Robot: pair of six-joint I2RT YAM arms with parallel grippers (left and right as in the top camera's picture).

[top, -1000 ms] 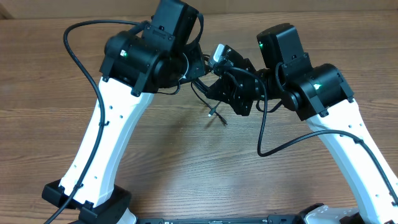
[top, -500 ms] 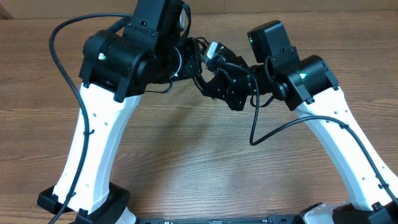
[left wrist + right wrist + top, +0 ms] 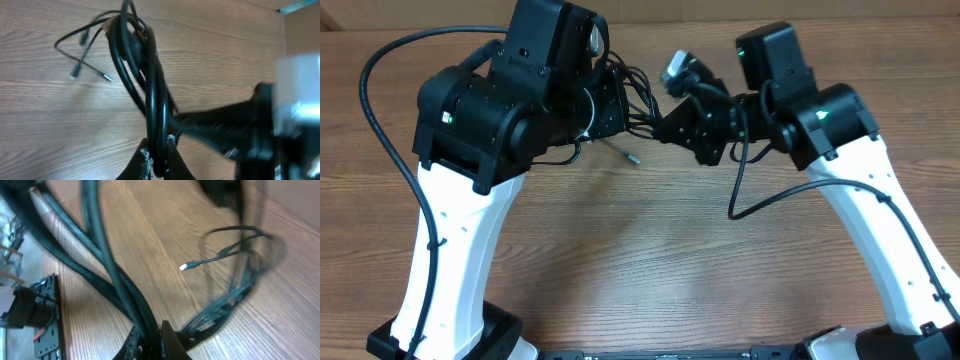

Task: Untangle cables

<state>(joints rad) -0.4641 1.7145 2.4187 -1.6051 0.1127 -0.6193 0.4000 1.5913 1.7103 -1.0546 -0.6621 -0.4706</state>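
**Cable bundle held aloft between two grippers; untangling at an early stage**

The cables hang above the table, between the two raised arms near the far edge of the work area. They are thin, black, smooth-jacketed cords, glossy where the light catches them, gathered into several overlapping loops. The left gripper is pressed together on a cluster of strands that rises from its fingers as one tight bundle. The right gripper likewise pinches a group of strands low in its own view. A few loose ends trail free of the coil, each finishing in a small plug. One plug tip shows a pale metallic end and dangles just over the wood.

Judged from these views, only the lifting and gripping are done. The loops cross one another, no cord lies apart from the rest, and the separating remains to do. The table is brown wood with a fine straight grain.
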